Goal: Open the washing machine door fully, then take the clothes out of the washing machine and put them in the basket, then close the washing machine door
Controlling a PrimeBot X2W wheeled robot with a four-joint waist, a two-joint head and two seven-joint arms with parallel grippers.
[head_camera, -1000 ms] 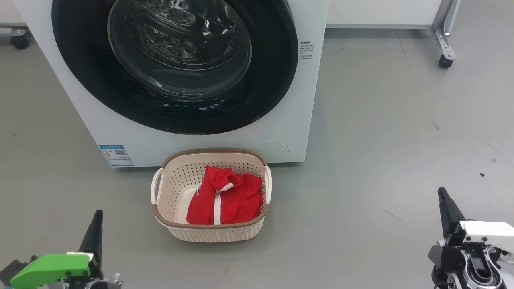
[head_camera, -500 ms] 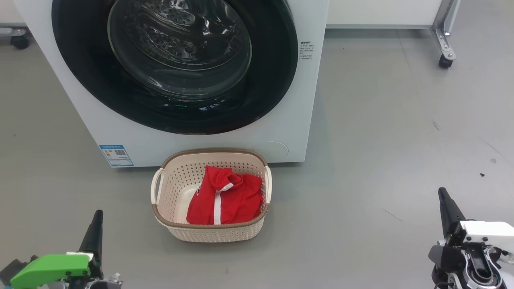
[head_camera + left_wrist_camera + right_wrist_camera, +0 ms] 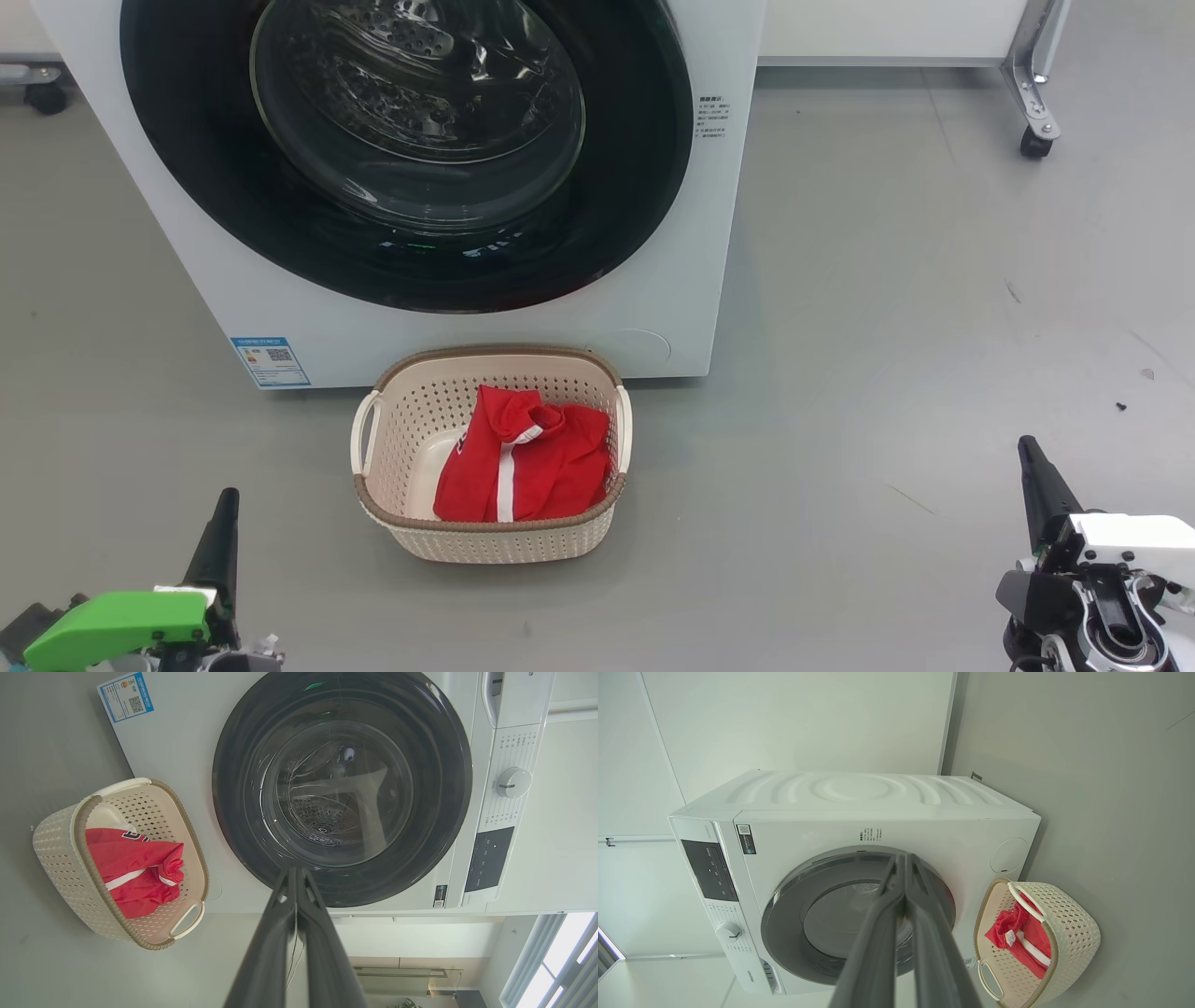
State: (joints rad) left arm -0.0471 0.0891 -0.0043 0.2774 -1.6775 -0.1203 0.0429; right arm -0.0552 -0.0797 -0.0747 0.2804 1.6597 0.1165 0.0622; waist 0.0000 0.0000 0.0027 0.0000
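The white washing machine (image 3: pixel 653 299) stands ahead with its black-ringed glass door (image 3: pixel 411 140) closed flat against its front; the door (image 3: pixel 343 788) looks the same from the left wrist. On the floor before it sits the cream basket (image 3: pixel 401 523) with the red jersey (image 3: pixel 532 462) bunched inside, white stripe showing. My left gripper (image 3: pixel 224 504) is low at the left, shut and empty, well short of the basket. My right gripper (image 3: pixel 1029 453) is low at the right, also shut and empty. Both wrist views show the fingertips pressed together, left gripper (image 3: pixel 295 872), right gripper (image 3: pixel 903 858).
Grey floor surrounds the machine and basket. A wheeled metal frame leg (image 3: pixel 1036 93) stands at the far right, and another caster (image 3: pixel 45 98) at the far left. A blue label (image 3: pixel 271 362) is low on the washer's front. White wall panels lie behind.
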